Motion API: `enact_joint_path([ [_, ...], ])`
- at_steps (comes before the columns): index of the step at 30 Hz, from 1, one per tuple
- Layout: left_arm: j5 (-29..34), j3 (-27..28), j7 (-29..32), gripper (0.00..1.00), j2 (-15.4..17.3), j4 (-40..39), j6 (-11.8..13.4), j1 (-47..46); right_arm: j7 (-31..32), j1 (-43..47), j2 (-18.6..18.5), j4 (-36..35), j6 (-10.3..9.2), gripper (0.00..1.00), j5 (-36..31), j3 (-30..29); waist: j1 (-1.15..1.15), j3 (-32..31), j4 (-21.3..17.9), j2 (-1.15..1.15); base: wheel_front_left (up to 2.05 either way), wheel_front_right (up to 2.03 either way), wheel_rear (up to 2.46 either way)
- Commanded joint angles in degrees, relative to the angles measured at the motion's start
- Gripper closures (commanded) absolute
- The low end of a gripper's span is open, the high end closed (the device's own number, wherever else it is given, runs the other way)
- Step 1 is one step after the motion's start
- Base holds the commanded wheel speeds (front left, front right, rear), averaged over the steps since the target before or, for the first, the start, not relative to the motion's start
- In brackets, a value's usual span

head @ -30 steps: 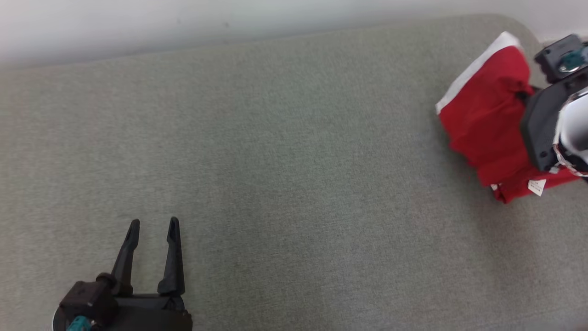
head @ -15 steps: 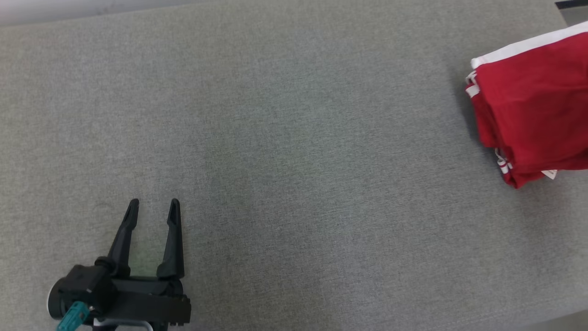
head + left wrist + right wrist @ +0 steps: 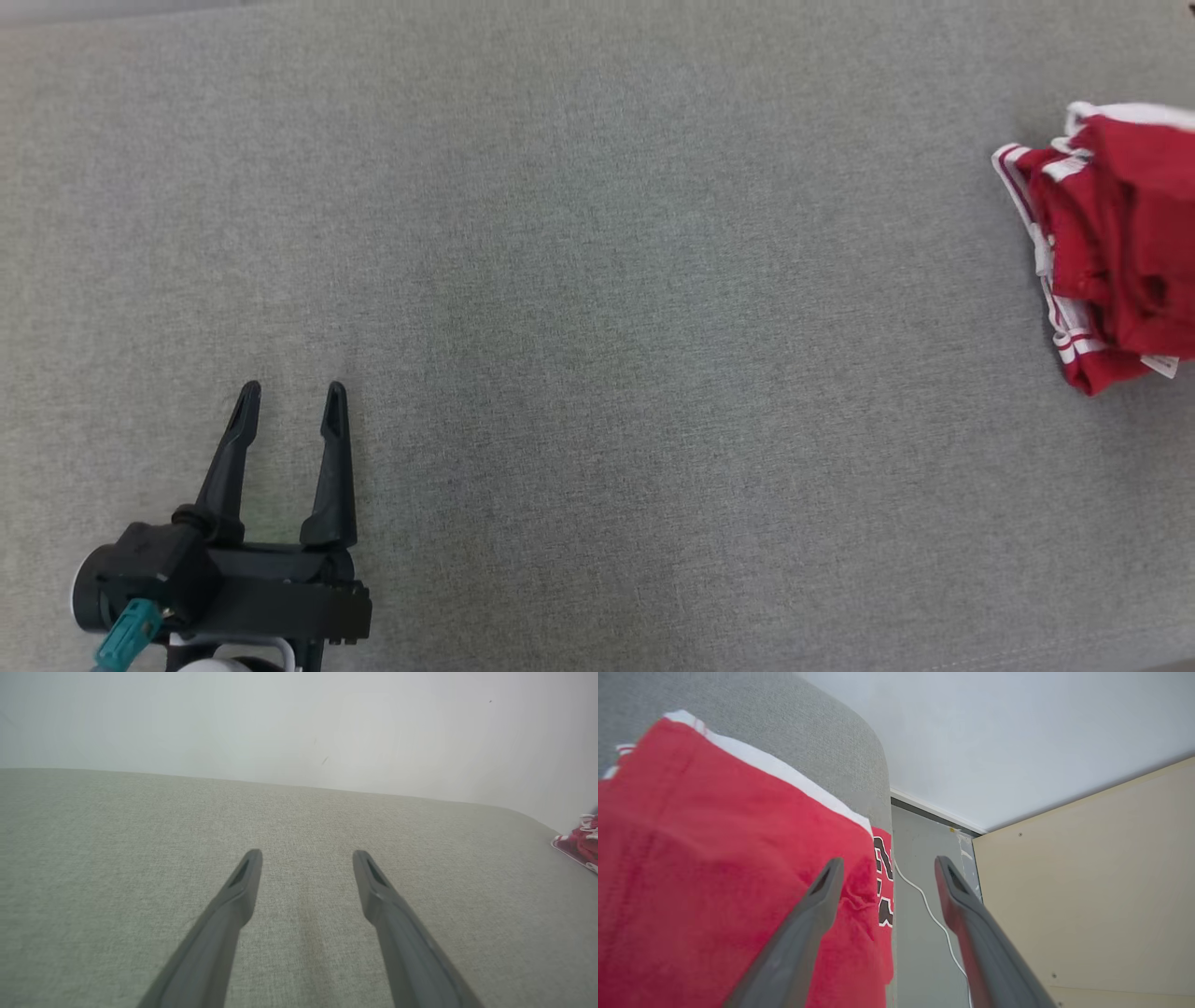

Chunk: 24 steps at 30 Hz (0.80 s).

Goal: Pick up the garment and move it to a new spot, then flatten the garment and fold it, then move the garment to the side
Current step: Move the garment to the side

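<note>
The red garment [image 3: 1120, 233] is bunched at the right edge of the tabletop [image 3: 597, 280]. It is judged soft, light and limp; hold is best taken at the white-trimmed hem. Left jaws and right jaws are spread, empty

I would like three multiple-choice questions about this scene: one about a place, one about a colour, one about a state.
1. In the head view, the garment lies: A) at the far right edge B) in the centre C) in the lower left corner
2. The garment is mainly: A) blue B) red with white trim C) green
3. The left hand is: A) shut on the garment B) open and empty C) shut and empty
Answers: 1 A, it lies bunched at the right border; 2 B, red cloth with white stripes; 3 B, its jaws stand apart over the bare grey surface.
</note>
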Motion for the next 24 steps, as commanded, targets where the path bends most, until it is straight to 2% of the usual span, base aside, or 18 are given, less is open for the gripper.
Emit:
enact_joint_path([
  [1,0.24,0.32,-0.24,0.0,0.12,0.08,-0.03,0.58,-1.79,1.16,0.8,0.29,-0.01,0.0,-1.01,-0.6,0.0,-1.35,0.11,0.0,0.0,0.0,0.0],
  [6,-0.31,1.3,-0.24,0.0,0.02,0.55,0.27,2.07,-7.23,2.82,4.62,-0.4,-0.01,0.0,-2.64,-1.32,0.0,-4.88,0.23,0.0,0.0,0.0,0.0],
  [10,-1.29,2.18,-0.25,0.0,-0.04,1.14,1.04,3.97,-11.17,4.71,8.38,-2.05,-0.01,0.0,-1.45,-1.93,0.0,-8.55,0.67,0.0,0.0,0.0,0.0],
  [13,-2.03,2.27,-0.24,0.0,-0.05,1.58,1.51,5.0,-13.02,6.21,9.81,-3.23,-0.01,0.0,-0.72,-2.32,0.0,-10.6,1.1,0.0,0.0,0.0,0.0],
  [15,-2.78,2.15,-0.24,0.0,-0.07,1.86,2.0,6.06,-14.83,8.15,11.41,-4.55,-0.01,0.0,0.85,-3.38,0.0,-12.69,1.62,0.0,0.0,0.0,0.0],
  [19,-3.47,2.26,-0.24,0.0,-0.08,2.31,2.86,8.78,-18.65,14.67,16.29,-9.39,-0.01,0.0,9.06,-6.66,0.0,-17.25,2.71,0.0,0.0,0.0,0.0],
  [24,-2.81,2.7,-0.24,0.0,-0.05,3.05,2.64,10.47,-21.96,22.3,19.68,-13.49,-0.01,0.0,12.93,-9.06,0.0,-20.4,3.56,0.0,0.0,0.0,0.0],
])
